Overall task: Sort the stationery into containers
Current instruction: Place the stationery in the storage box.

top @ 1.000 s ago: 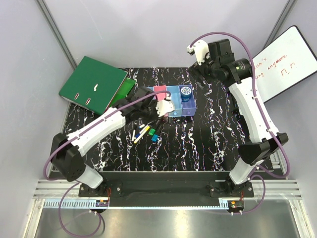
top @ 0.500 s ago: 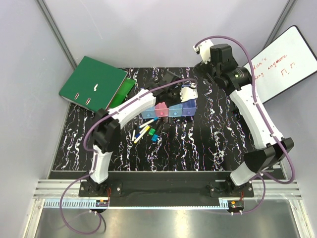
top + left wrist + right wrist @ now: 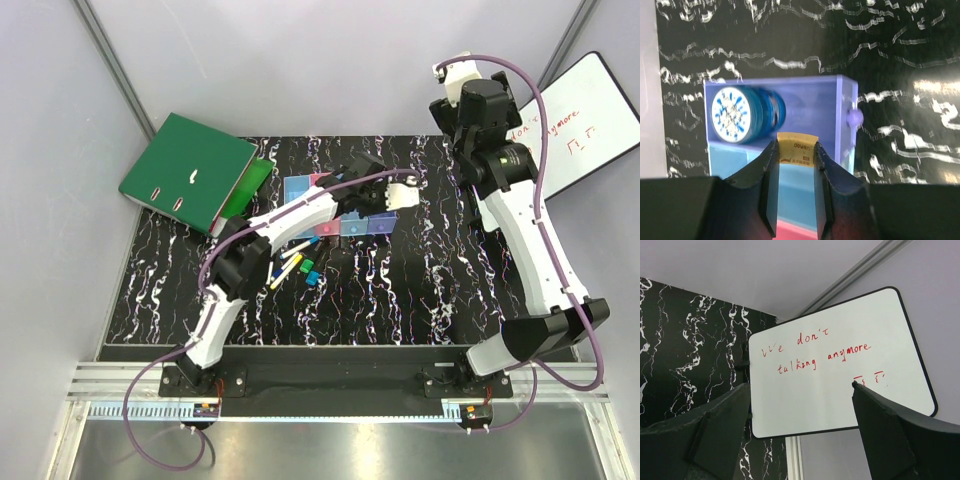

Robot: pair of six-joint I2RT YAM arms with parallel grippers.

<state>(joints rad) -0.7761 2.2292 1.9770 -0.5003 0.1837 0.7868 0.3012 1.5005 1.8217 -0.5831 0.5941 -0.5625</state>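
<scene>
Left wrist view: left gripper (image 3: 795, 146) clamps one tan block (image 3: 796, 153) above the bins; one blue tin (image 3: 737, 115) sits in the purple bin (image 3: 822, 97); right gripper (image 3: 800, 386) jaws apart, facing one whiteboard (image 3: 840, 340).

The black, white-veined table (image 3: 420, 290) carries a green binder (image 3: 190, 165) at its far left corner, reaching past the edge. Toward the far side, near the middle, stands a joined row of bins (image 3: 352, 226): light blue, pink, light blue, purple. Just in front of the row's left end lie loose pens (image 3: 287, 270), yellow, blue and white, with short green and blue ones beside them.
</scene>
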